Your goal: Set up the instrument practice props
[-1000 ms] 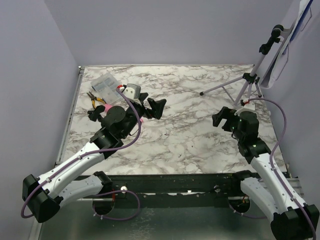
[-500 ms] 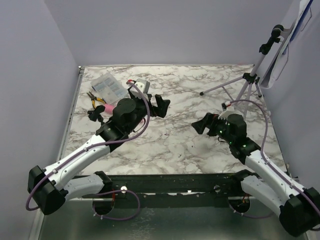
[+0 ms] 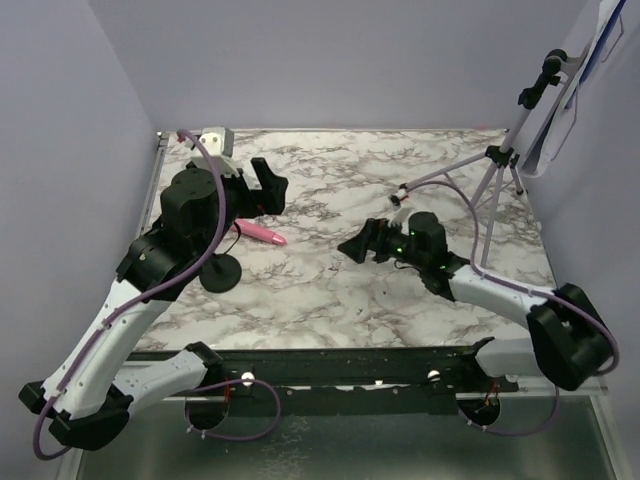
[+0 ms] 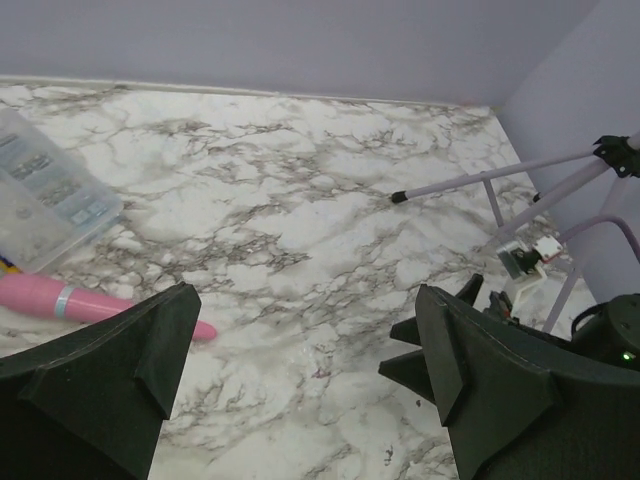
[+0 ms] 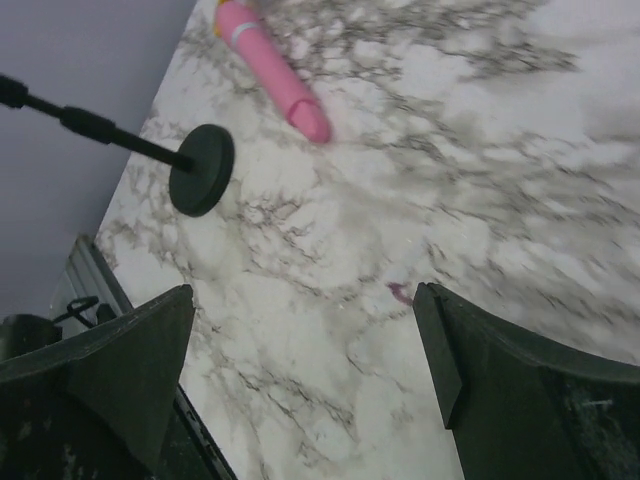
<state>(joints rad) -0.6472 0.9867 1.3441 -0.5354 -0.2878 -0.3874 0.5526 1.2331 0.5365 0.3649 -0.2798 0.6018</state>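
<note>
Right gripper (image 3: 358, 245): jaws spread wide, nothing between them. A second ago it sits close to the tripod (image 3: 478, 178). Now the arm reaches across the marble table (image 3: 340, 295) toward the middle, its wrist view aimed down at the props.

- Ahead of its fingers and up to their left lies the pink microphone (image 3: 262, 233), flat on the marble, touched by nothing.
- Further to the left of the fingers is the mic stand (image 3: 222, 272). Its black round base is on the table and its thin stem runs away from the gripper. I cannot tell whether it stands upright.

Left gripper (image 3: 268, 187): also released, jaws apart and empty. A second ago this arm hovers high over the microphone area. Now it is lifted and drawn back, and the microphone and the stand base are uncovered.

- Below and to the left of its fingers is the microphone.
- Just beyond the microphone, the corner of a clear compartment box (image 4: 40, 195) shows.

Far behind the right gripper, the lavender music-stand desk (image 3: 548, 118) is up on its tripod at the table's corner. Sheet-music pages (image 3: 608, 30) rest at its top edge.

Judgement: the music stand looks finished. The microphone is not yet on the mic stand. The arms appear to be trading roles, the left one clearing out and the right one lining up on the microphone. The next move likely calls for a grasp across its narrow body.
</note>
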